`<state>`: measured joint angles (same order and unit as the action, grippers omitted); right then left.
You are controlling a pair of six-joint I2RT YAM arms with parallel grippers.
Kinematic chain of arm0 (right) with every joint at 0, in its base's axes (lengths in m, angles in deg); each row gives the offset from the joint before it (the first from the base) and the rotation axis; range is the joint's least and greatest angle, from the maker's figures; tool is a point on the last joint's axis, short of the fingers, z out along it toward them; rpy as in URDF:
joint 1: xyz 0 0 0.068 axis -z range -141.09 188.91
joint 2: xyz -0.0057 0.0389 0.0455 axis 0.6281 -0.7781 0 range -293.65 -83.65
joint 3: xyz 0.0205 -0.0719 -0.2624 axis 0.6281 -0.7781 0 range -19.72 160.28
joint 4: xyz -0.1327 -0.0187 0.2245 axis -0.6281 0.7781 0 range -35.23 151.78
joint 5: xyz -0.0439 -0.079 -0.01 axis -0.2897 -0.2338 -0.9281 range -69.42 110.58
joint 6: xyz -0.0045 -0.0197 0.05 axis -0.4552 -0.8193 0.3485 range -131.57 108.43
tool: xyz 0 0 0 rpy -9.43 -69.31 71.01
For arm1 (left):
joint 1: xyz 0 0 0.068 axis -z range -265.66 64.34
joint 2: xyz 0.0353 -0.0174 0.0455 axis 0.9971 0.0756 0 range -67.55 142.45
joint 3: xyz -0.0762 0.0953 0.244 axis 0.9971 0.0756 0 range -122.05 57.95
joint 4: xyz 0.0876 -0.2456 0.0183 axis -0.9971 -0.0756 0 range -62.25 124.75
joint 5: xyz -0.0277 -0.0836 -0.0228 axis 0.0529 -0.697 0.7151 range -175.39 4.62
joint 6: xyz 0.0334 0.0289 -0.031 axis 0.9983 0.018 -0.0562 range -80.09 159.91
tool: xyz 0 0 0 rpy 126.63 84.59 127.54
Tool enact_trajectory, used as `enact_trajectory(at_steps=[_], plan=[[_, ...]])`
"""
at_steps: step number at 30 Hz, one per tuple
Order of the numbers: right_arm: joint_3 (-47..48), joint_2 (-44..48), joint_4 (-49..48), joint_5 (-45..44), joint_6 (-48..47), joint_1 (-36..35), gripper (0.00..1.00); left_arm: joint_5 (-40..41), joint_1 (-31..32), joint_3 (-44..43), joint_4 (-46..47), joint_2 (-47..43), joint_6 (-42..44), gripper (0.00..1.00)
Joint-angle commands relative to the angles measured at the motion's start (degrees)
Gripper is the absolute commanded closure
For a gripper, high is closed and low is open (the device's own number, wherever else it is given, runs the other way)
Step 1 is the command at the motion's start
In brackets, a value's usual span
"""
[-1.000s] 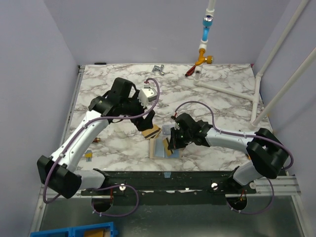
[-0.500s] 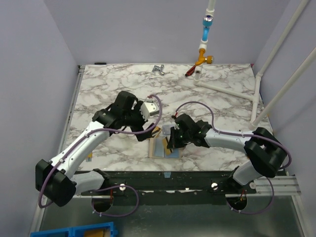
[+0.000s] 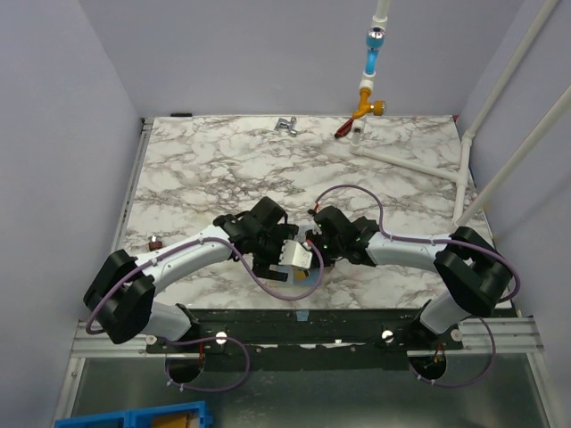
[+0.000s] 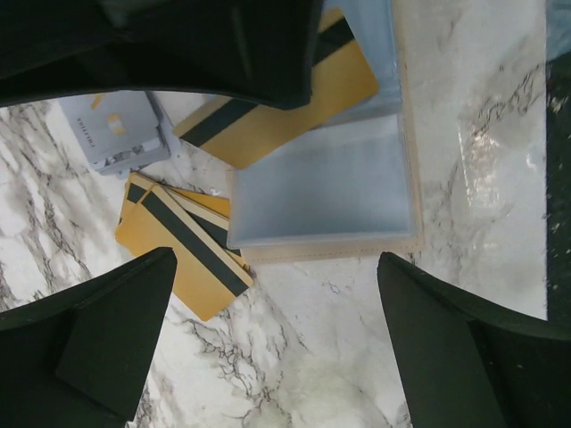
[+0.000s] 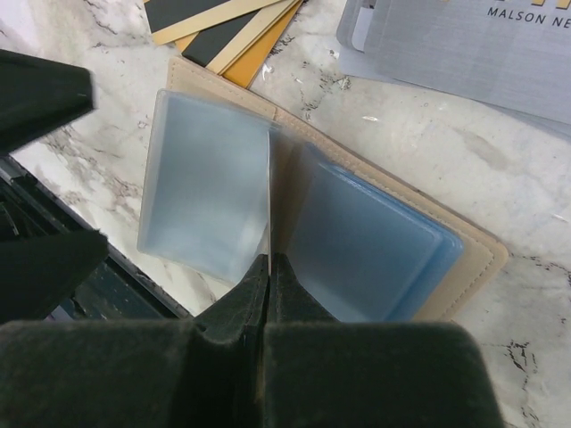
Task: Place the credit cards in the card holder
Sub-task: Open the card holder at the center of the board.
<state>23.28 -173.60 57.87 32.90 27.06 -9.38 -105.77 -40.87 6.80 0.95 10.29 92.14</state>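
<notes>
Card holder (image 5: 357, 232) — frosted plastic sleeves, tan leather-like rim (matt); glossy marbled table (image 4: 482, 134); smooth gold cards (image 4: 183, 267).

Bright, even light from above, with soft shadows. Glare sheens the counter (image 4: 486, 152) by its near edge. Wrist-view foregrounds are dark and blurred.

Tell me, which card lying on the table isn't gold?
The pale grey card with a chip; the gold cards beside it each carry a dark stripe.

White pipes (image 3: 410, 161) lie across the marble table (image 3: 196, 169).
</notes>
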Motion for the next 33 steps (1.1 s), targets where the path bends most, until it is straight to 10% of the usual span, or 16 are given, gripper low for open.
enact_trajectory(at_steps=[1, 19, 33], plan=[[-1.08, -0.76, 1.19, 0.08, 0.14, -0.4, 0.99, 4.13, 1.31, 2.38, 1.56, 1.89, 12.63, 0.02], [-4.39, 7.28, 3.86, -1.83, -0.39, 1.44, 0.99, 4.1, 8.54, 4.3, -0.31, 6.63, 15.52, 0.6], [-7.23, 8.43, -0.6, -1.04, 2.35, 2.19, 0.99, 5.22, 10.61, 1.54, 0.87, 8.47, 11.14, 0.63]])
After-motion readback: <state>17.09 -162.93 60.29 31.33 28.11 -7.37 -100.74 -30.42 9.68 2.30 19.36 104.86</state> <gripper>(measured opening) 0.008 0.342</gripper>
